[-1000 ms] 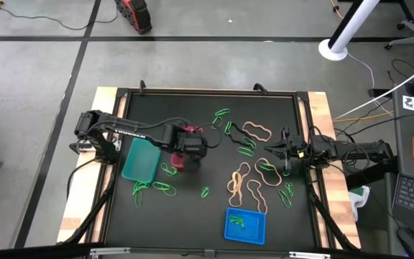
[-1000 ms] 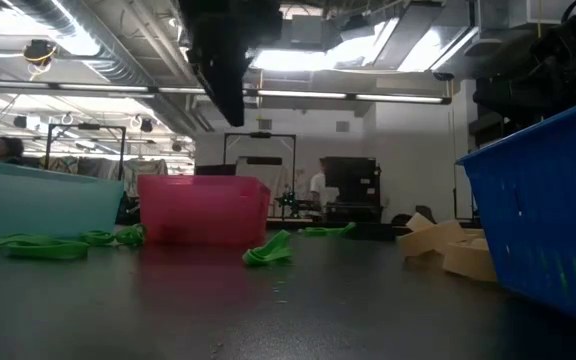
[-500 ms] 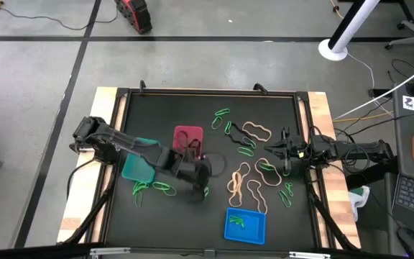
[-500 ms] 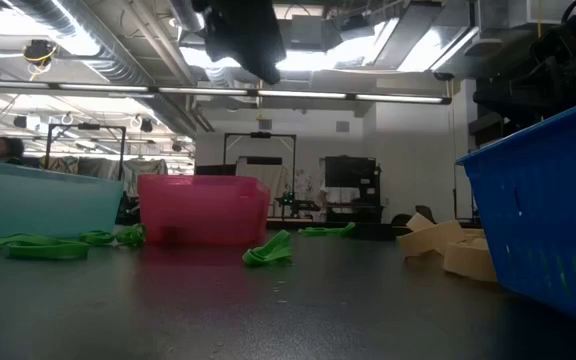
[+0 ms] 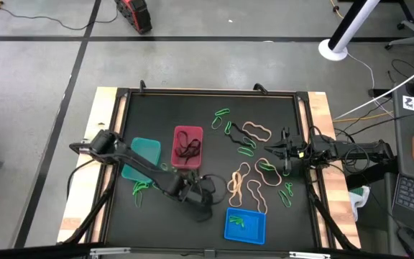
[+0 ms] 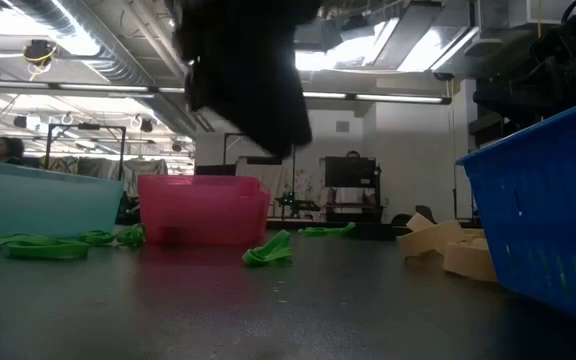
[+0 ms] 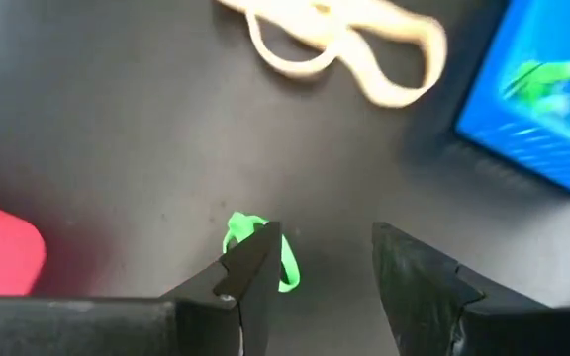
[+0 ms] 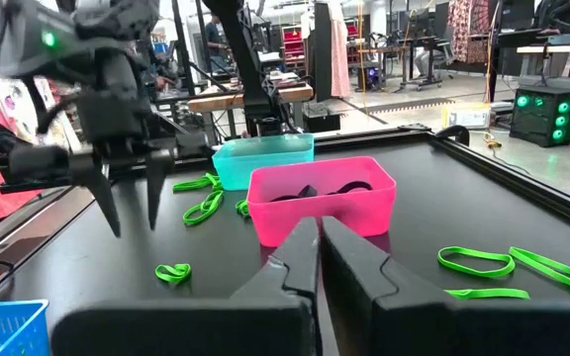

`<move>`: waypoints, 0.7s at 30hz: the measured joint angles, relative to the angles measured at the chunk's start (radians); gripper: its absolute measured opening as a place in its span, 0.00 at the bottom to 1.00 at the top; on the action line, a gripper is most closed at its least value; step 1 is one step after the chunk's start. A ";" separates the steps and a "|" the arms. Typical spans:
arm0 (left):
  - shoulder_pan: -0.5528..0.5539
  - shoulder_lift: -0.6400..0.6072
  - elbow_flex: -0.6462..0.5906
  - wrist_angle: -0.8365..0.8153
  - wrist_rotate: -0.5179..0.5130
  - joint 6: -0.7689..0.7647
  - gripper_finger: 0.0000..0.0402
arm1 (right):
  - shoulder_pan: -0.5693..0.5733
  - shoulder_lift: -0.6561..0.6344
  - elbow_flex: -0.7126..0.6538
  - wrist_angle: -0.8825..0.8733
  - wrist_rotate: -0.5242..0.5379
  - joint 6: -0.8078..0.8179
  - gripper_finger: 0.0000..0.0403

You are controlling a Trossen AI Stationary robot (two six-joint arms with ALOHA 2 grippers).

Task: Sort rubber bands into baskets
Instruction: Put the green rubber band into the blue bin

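Red basket (image 5: 187, 144) – black bands inside (high and right wrist views)

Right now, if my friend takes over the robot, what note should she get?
Left end effector: open and empty, just above a small green band between the red basket and the blue basket.
Right end effector: shut, empty, waiting on the right side among loose bands.
Done: black bands lie in the red basket, green ones in the blue basket.
Left: many green bands and tan bands are loose on the mat. I cannot see any bands in the teal basket.
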 joint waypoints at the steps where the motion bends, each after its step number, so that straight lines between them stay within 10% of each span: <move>1: 0.000 0.016 0.000 -0.001 -0.003 -0.004 0.39 | 0.000 0.000 0.000 0.000 0.000 0.000 0.05; 21: 0.049 0.123 -0.004 -0.017 -0.090 -0.095 0.39 | 0.000 0.000 0.000 0.000 0.000 0.000 0.05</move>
